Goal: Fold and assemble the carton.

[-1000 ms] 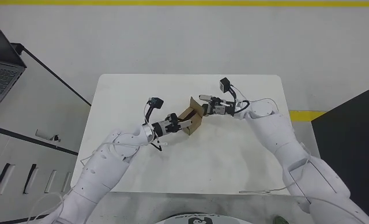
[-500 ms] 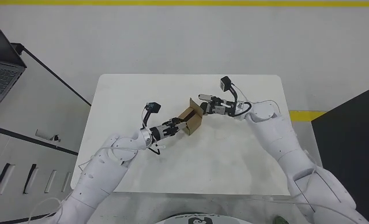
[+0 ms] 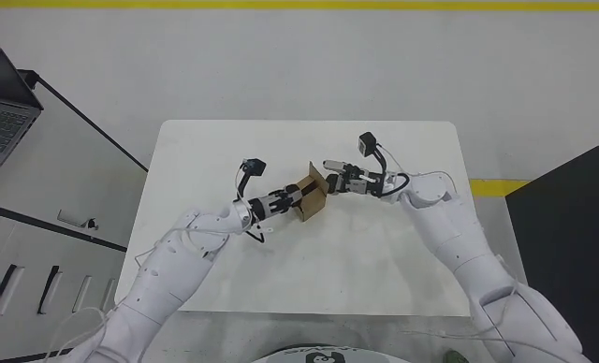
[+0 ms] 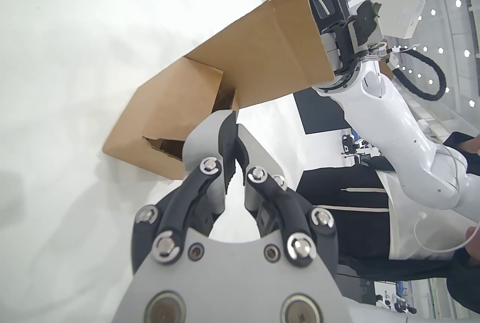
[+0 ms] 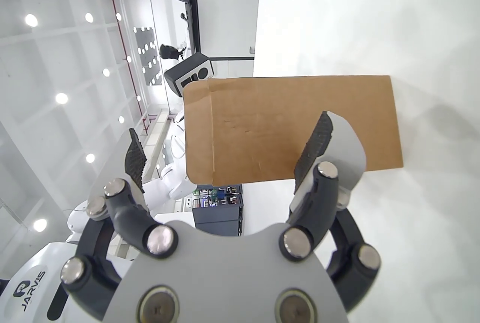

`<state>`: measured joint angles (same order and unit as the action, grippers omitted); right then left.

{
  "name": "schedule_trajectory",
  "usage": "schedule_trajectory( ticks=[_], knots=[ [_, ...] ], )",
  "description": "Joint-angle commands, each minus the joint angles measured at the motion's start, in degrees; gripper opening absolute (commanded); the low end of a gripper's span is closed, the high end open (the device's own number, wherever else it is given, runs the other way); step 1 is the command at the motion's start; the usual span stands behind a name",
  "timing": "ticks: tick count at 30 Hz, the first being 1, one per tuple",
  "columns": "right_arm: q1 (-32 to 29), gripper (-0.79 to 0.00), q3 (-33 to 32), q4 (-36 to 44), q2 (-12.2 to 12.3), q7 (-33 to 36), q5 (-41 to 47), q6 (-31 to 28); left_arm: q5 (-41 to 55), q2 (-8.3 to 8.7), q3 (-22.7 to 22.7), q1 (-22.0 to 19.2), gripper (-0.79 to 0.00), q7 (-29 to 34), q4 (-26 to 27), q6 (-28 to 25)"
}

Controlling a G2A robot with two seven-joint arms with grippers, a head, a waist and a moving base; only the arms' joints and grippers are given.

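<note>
A white table [image 3: 393, 260] seen from above, with two white robot arms meeting over a small brown cardboard carton [image 3: 309, 195] near the middle of the tabletop. The carton rests on the table, with one end open and its long lid flap [image 4: 273, 50] standing up at a slant, not yet folded down.

The left gripper [image 4: 230, 118] is at the carton's side nearer the table's left edge. Its fingers are closed together at the rim of the open end and appear to pinch the thin cardboard wall there.

The right gripper [image 5: 228, 129] hovers just behind the raised flap on the opposite side. Its fingers are spread wide and hold nothing. One ribbed pad overlaps the flap's face and the other stands off beyond the flap's edge.

Likely risks:
- The left pinch holds only a narrow strip of wall, so a firm push on the flap could slide or spin the light carton out of it.
- A push away from the crease could buckle the panel.
- The end tab may miss the opening and crumple against the rim.
</note>
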<state>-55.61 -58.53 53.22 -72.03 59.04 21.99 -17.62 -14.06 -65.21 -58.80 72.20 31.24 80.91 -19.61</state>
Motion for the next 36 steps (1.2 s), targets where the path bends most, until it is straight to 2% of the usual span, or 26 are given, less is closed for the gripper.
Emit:
schedule_trajectory(
  ticks=[1,7,14,21,36],
  knots=[
    [-0.46,0.0,-0.38,0.76,0.18,-0.58,-0.43,0.27,-0.17,0.15,-0.54,0.24,-0.785,0.27,0.32,0.04],
    [-1.63,0.0,-1.63,3.36,0.73,-1.93,-1.53,0.72,-1.2,1.0,-3.78,2.79,-0.785,-0.01,1.71,2.01],
    [-2.03,0.0,-2.14,5.05,0.93,-2.56,-1.91,0.69,-1.29,1.1,-4.82,4.09,-0.785,-0.52,0.79,8.25],
    [-1.41,0.0,-1.3,4.6,0.64,-2.27,-1.76,0.71,-1.31,0.35,-2.47,1.95,-0.785,-0.08,-1.55,9.33],
    [-3.19,0.0,-2.04,5.49,1.08,-2.05,-2.01,1.14,0.07,-1.49,1.7,-2.87,-0.785,-1.05,-6.26,6.42]
  ],
)
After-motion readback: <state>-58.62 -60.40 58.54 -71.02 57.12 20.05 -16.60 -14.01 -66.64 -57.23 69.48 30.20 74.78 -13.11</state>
